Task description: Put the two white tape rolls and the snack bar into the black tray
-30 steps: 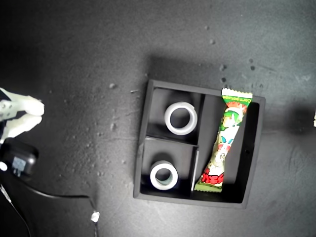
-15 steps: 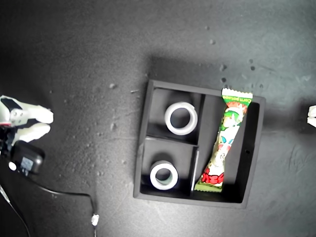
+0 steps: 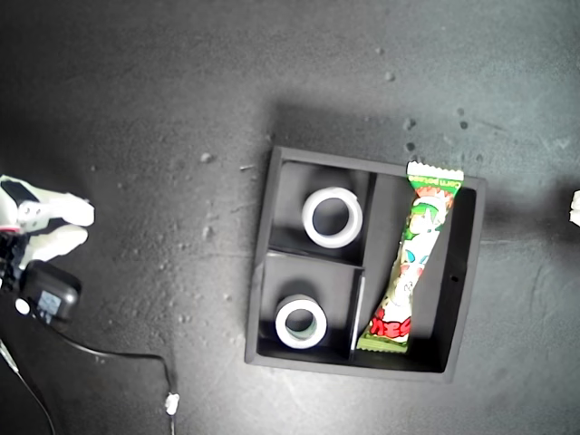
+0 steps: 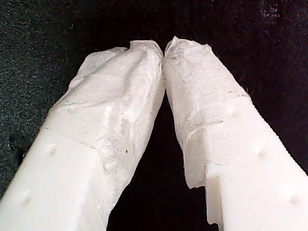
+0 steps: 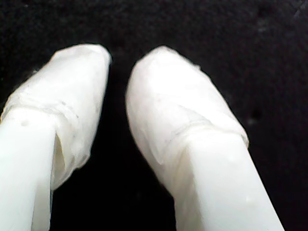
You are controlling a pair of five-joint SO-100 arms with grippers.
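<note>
Well out from the black tray (image 3: 264,254), on the exterior view's left, sits a white gripper (image 3: 45,222) with a black block (image 3: 50,299) and a trailing cable (image 3: 118,360) under it. Over the last second it has slid a little along that edge, and in the last half second it has hardly moved. It has come slightly nearer the tray. I cannot tell from the wrist views which of my arms it is.

In the tray nothing has shifted. One white tape roll (image 3: 311,217) lies flat in the small compartment at the tray's far corner. The other tape roll (image 3: 283,326) lies flat in the small compartment next to it. The snack bar (image 3: 417,263) lies along the long compartment on the exterior view's right, slightly askew, with one crimped end riding up on the tray wall.

Past the tray, at the exterior view's right edge, only a white sliver of the other arm (image 3: 575,207) shows, less of it than half a second ago.

My first gripper (image 4: 164,50) is clenched on nothing, its tips touching over bare dark surface. My second gripper (image 5: 118,67) is released, a clear gap between its tips and nothing in it.

With all three items inside and both arms clear, I judge the task done.
</note>
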